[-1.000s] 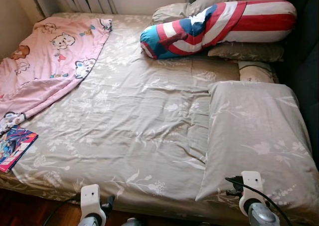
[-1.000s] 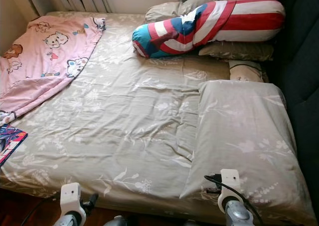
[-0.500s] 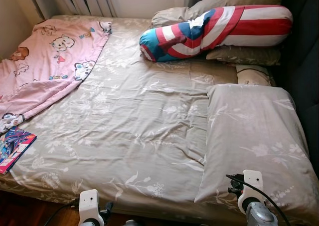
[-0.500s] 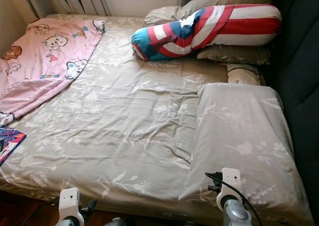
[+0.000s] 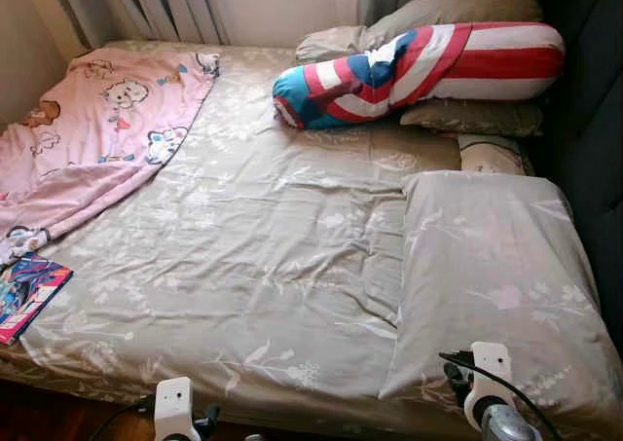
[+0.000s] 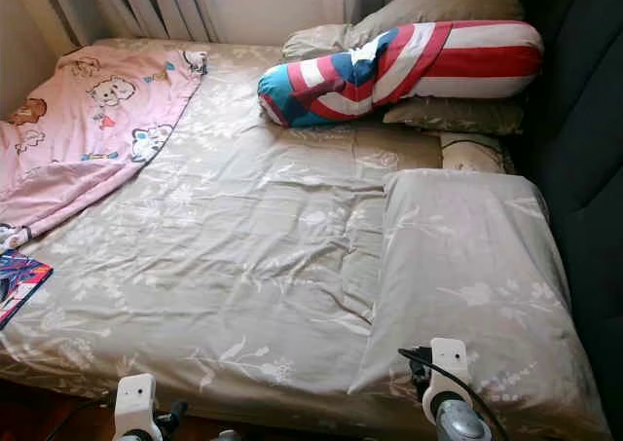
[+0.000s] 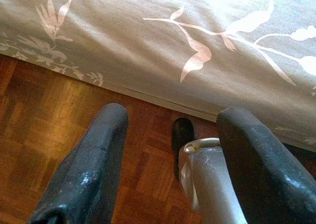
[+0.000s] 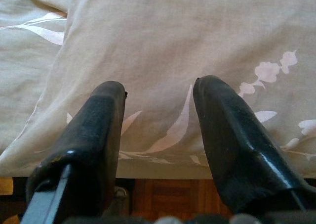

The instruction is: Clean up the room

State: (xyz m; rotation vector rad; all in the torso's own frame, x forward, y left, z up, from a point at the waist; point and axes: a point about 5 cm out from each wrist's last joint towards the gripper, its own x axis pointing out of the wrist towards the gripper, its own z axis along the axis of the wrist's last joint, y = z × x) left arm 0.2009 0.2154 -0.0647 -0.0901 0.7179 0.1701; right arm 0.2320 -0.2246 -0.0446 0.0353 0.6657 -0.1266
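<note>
At 5 o'clock on the bed [image 5: 253, 266], the soft, light pillow [image 5: 496, 275] is lying beneath the spread-open right gripper [image 8: 158, 130], best pinched at its near hem.

Robot body. Each wrist carries a white, rounded block with a small dark hole in its face: left wrist block [image 5: 175, 406], right wrist block [image 5: 487, 368]. A thin black cable [image 5: 506, 386] loops from a dark connector beside the right block over the silver, rounded arm segment [image 5: 508, 424]. Left gripper [image 7: 170, 169] and right gripper [image 8: 158, 135]: two long, thick, matt black fingers [image 8: 232, 140] each, with rounded tips, faint scuffs and glossy highlights; a silver metal tube [image 7: 212, 189] shows between the left pair.
</note>
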